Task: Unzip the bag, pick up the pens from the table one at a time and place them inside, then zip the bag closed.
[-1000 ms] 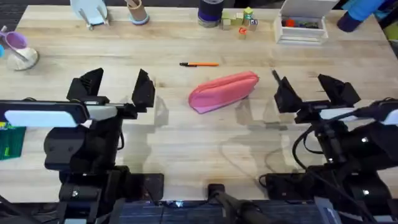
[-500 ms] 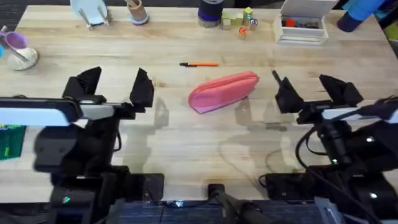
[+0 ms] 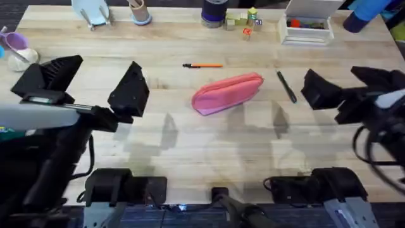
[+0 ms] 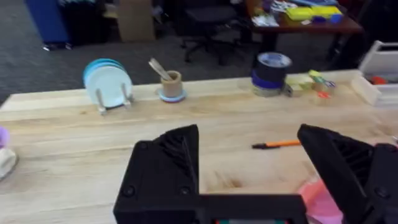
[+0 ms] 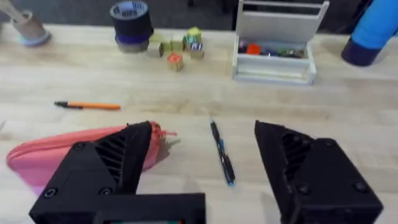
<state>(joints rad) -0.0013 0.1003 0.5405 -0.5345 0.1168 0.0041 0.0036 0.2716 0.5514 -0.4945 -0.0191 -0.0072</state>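
Both arms have risen and spread apart, the left end effector (image 3: 88, 79) and right end effector (image 3: 351, 85) gaping wide and empty, uncovering the black pen (image 3: 286, 87) right of the still-zipped bag (image 3: 226, 94) mid-counter (image 3: 190, 145), the orange pen (image 3: 204, 65) beyond, so unzipping seems imminent.

Both arms raised and swung outward since a second ago. Left gripper (image 3: 88, 82) now larger and farther left, jaws still spread wide. Right gripper (image 3: 348, 88) shifted right, away from the bag (image 3: 226, 93), uncovering the full black pen (image 3: 286, 87) on the counter (image 3: 190, 145).
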